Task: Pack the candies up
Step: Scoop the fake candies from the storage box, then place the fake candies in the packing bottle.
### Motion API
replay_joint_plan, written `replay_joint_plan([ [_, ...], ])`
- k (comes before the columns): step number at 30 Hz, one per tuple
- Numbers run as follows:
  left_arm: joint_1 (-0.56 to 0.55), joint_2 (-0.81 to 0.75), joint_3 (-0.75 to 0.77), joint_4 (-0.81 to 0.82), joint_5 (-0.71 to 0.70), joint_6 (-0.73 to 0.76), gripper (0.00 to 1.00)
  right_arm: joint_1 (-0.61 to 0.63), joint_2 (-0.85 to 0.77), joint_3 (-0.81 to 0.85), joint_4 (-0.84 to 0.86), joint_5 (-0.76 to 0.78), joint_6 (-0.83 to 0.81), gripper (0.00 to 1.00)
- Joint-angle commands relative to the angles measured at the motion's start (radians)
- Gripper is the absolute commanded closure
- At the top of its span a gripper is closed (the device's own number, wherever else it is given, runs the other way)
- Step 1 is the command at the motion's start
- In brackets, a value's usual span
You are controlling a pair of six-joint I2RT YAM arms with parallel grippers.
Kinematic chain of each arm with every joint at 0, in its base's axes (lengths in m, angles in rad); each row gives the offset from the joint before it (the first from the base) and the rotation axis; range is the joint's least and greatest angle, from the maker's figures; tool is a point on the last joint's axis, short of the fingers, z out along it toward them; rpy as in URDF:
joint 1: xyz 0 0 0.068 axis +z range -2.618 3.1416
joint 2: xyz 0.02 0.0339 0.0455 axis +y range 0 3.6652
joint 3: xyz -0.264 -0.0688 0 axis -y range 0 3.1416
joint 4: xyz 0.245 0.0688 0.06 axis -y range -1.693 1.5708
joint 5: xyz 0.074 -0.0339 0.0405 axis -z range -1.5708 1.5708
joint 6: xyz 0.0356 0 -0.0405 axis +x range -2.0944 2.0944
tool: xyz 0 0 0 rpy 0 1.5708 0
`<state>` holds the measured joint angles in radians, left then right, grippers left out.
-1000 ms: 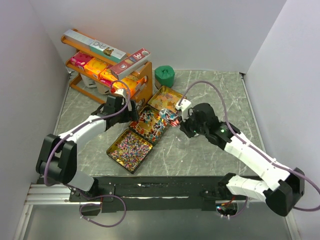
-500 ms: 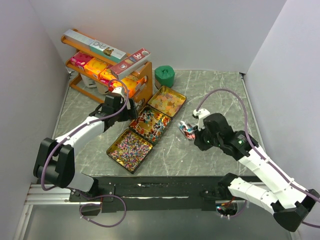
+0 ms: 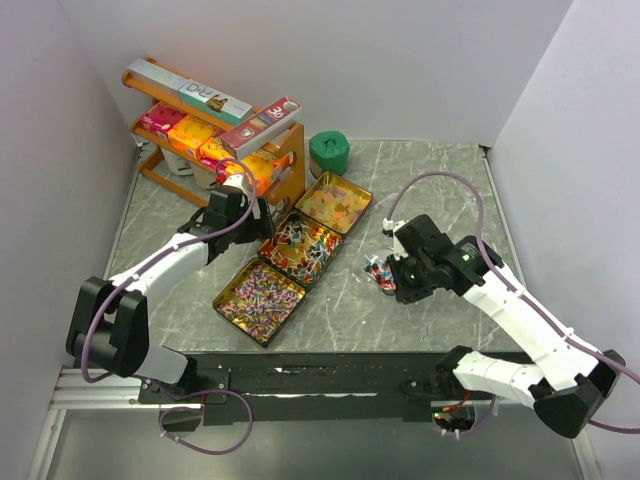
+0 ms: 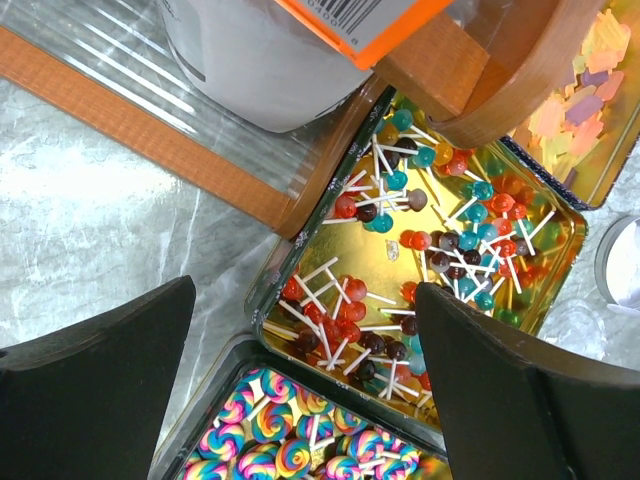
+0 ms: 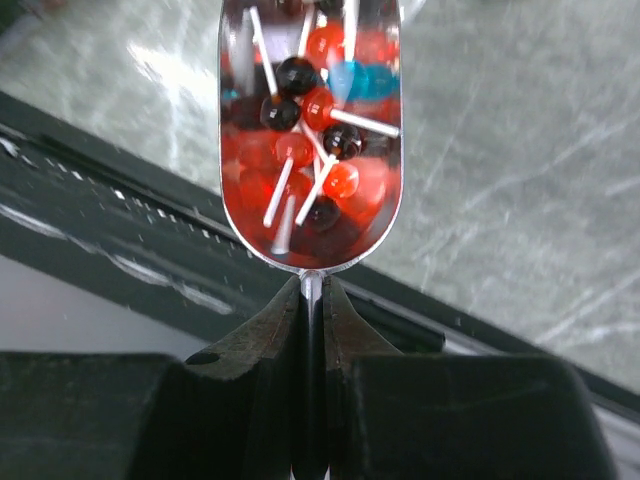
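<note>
Candies (image 5: 320, 105), red, dark and blue balls on white sticks, filling clear scoop (image 5: 232, 180), scoop sitting over table (image 5: 520, 150) right of tins. Right gripper (image 5: 312, 300) pinching scoop's thin handle, fingers pressing tight on it. More candies lying in middle tin (image 4: 300, 240). Left gripper (image 4: 305, 340) hovering over that tin, fingers spreading wide, gripping nothing, wooden rack (image 4: 150, 140) just beyond

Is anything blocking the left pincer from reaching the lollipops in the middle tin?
Nothing visible does. The left pincer hangs open directly over the middle tin, and the lollipops lie uncovered below it. The wooden rack only borders the tin's far corner, off to the side.
</note>
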<state>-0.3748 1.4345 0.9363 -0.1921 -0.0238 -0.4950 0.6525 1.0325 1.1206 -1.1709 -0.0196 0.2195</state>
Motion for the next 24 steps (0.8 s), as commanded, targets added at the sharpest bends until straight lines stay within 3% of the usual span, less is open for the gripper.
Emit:
replay_joint_plan([
  [1,-0.006,-0.065,-0.011,0.014,-0.019,-0.016,0.04,-0.016,0.018,0.064,-0.081,-0.002,0.014,1.00],
  [24,-0.033,-0.103,-0.017,0.008,-0.047,-0.022,0.04,-0.027,0.109,0.119,-0.145,-0.022,0.009,1.00],
])
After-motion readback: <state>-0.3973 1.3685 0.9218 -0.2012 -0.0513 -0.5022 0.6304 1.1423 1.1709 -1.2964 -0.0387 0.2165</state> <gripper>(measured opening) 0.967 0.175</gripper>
